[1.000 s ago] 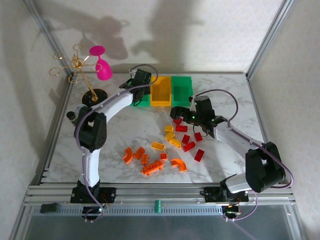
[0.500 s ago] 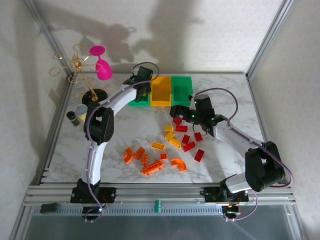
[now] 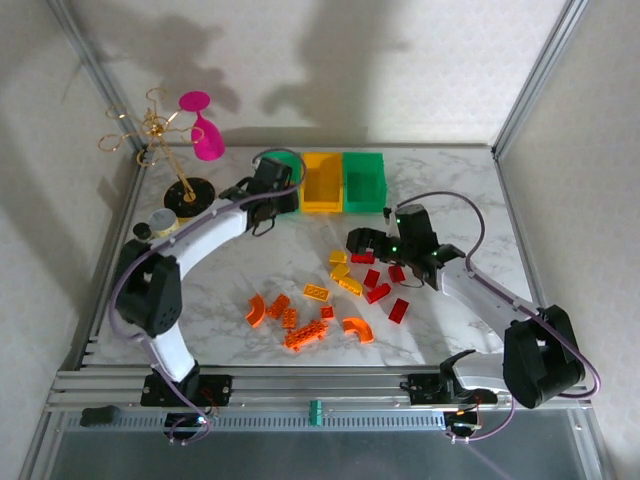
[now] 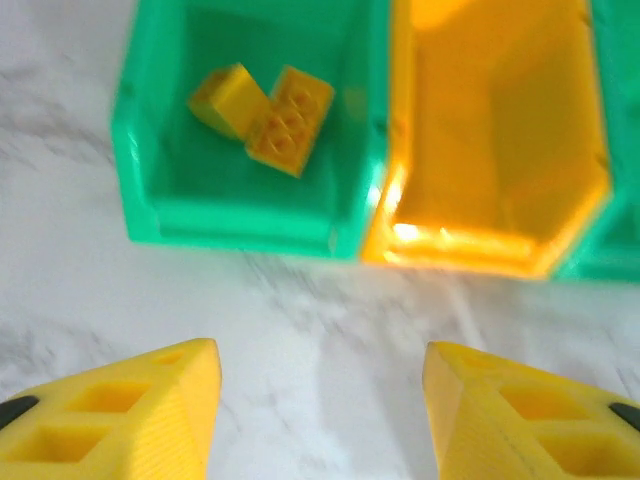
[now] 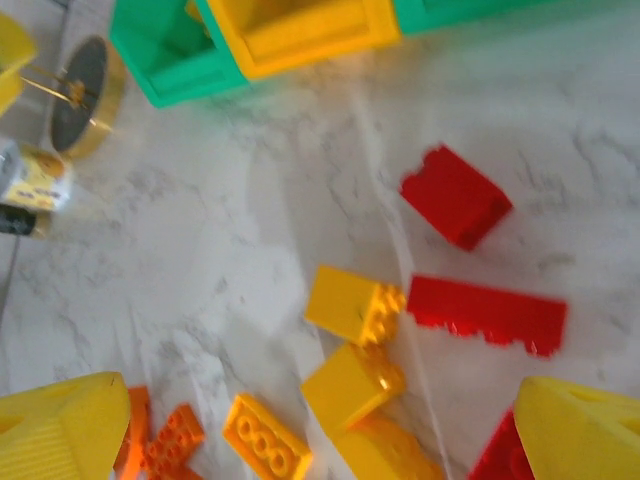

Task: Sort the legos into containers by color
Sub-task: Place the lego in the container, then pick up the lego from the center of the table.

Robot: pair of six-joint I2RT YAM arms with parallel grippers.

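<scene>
Near mid-table, the right gripper [image 3: 362,240], spread wide and empty, is best centred over the separate red brick [image 5: 455,195], with the left gripper [image 4: 320,400], also released, held clear by the left green bin [image 4: 240,225].

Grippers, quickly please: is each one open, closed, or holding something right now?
Left gripper: open, holding nothing.
Right gripper: open wide, holding nothing.

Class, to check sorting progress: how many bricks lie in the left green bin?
2 yellow bricks in the left green bin: one just left of its middle, the other touching it on the right. None seems hidden.
</scene>
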